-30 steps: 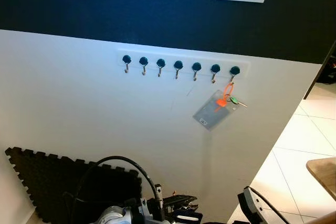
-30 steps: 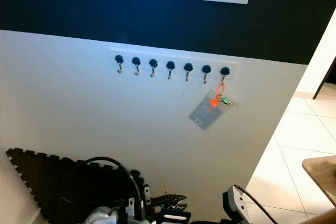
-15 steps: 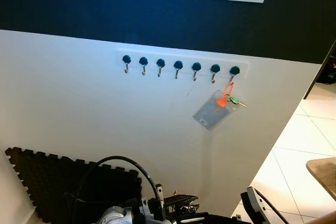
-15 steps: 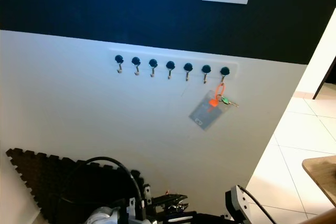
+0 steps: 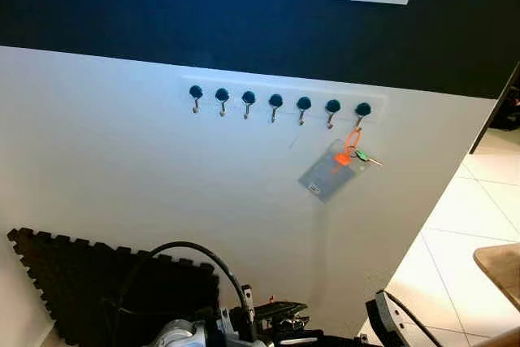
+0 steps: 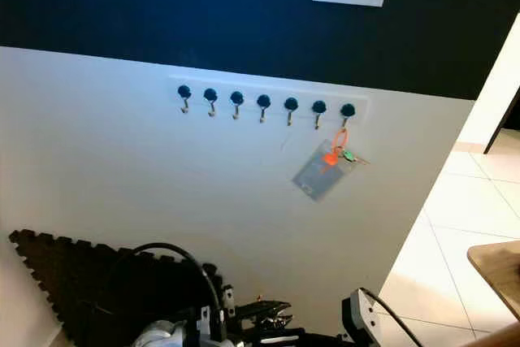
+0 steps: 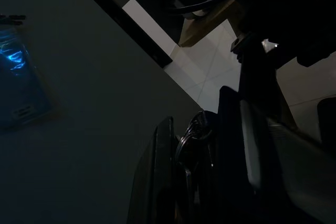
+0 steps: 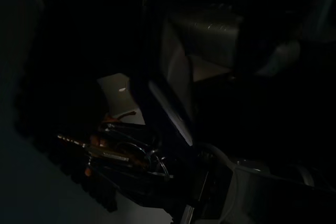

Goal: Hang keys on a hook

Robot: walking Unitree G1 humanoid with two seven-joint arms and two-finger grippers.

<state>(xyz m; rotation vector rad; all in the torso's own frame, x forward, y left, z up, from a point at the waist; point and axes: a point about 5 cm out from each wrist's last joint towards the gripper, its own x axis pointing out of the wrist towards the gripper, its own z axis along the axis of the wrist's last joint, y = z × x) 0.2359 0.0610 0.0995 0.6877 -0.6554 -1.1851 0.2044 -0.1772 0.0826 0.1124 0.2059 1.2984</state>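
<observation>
Keys (image 5: pixel 355 152) with a card holder (image 5: pixel 327 174) hang from the rightmost hook (image 5: pixel 362 110); I cannot tell either gripper's opening.

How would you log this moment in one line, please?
left tool: low, gripping keys | rightmost hook: orange-looped bunch, card holder hanging | other hooks: free

no readable text, badge label illegible

Keys (image 5: pixel 353 152) hang from rightmost hook (image 5: pixel 361 111).
</observation>
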